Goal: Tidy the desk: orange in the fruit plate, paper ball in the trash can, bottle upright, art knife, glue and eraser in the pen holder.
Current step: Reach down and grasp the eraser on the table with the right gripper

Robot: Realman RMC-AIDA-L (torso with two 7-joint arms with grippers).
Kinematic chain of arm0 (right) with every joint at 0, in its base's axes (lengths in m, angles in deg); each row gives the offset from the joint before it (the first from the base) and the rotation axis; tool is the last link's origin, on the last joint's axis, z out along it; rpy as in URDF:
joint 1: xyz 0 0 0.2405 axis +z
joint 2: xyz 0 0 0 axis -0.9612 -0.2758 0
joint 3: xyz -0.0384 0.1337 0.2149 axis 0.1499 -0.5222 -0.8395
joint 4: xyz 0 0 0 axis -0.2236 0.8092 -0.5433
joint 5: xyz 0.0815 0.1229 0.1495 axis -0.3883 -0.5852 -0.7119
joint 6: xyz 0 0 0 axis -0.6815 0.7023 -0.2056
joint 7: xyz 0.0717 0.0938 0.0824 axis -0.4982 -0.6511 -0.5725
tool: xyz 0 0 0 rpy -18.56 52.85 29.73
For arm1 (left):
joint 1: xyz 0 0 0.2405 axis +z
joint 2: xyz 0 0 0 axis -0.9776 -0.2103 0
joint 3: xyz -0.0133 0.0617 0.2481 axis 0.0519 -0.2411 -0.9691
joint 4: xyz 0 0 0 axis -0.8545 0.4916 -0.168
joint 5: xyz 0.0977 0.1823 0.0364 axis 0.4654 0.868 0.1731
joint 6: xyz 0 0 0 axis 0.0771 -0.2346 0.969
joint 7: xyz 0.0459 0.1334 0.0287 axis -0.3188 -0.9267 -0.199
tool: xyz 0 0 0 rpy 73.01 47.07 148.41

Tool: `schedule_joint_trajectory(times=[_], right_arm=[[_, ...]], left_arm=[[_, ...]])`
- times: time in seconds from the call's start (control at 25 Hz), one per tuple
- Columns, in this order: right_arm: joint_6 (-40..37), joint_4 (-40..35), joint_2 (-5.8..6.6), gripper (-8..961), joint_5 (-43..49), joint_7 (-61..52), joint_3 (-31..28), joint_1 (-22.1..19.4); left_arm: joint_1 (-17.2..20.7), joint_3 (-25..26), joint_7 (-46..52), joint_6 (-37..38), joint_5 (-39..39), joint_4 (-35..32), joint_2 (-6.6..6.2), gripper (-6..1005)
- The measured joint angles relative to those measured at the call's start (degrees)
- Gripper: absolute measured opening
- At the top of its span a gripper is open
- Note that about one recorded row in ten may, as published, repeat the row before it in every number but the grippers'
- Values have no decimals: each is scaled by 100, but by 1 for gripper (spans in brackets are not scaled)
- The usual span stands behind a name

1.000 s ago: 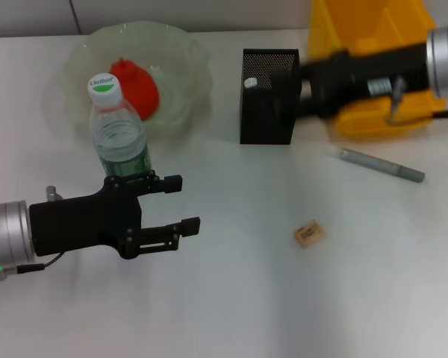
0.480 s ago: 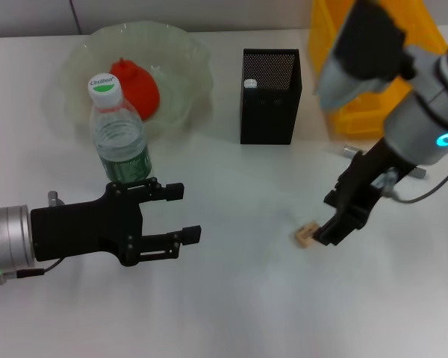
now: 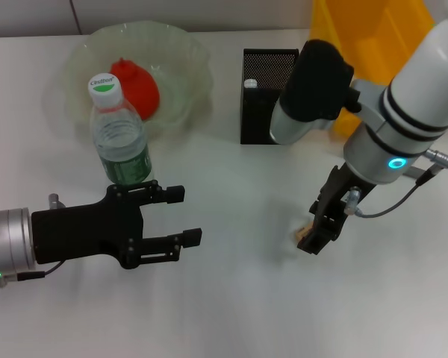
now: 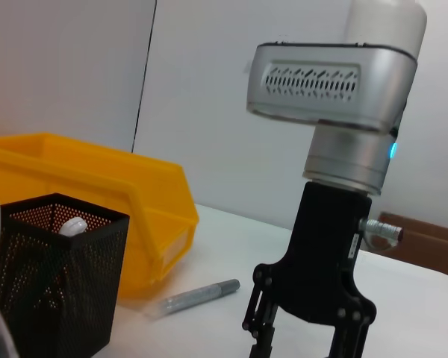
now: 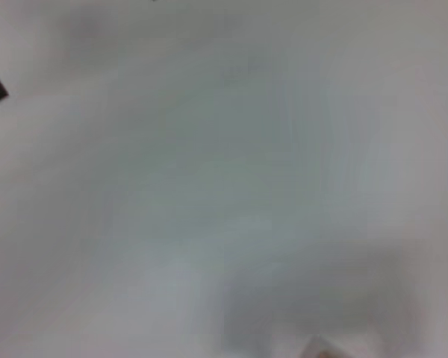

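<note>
My right gripper [image 3: 311,240] points down at the tan eraser [image 3: 303,234], fingers on either side of it; the left wrist view shows this gripper [image 4: 305,341] open. Near the table's front left my left gripper [image 3: 177,216] hovers open and holds nothing, just in front of the upright bottle [image 3: 119,138]. The orange [image 3: 134,86] lies in the fruit plate [image 3: 75,60]. A white-capped item [image 3: 249,82] stands in the pen holder [image 3: 269,104]. A grey art knife [image 4: 198,296] lies on the table beside the trash can [image 4: 97,194]. The paper ball is out of view.
The yellow trash can [image 3: 373,37] stands at the back right, partly behind my right arm [image 3: 403,112]. The right wrist view shows mostly blurred white table.
My right arm swung from the pen holder down to the eraser and now stands closer over it. The left arm has barely moved.
</note>
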Motion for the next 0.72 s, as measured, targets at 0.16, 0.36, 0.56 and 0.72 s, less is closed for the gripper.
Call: schedule_joint_trajectory(times=[0.16,0.36,0.56,0.72], right_arm=[[115,182,-7,660,0,-7,69,63],[196,242,-8,657,0,-10,127,71],[255,305,-8,452,-22,-13,186,88],[257,309,-9,415,-26,-15,198,95]], left_arm=[[2,0,0,-12,0,0,4,755],[10,0,0,-33,0,0,9,755],[10,0,0,-16,0,0,9,754],[14,0,-1,-18,0,0,8,754]])
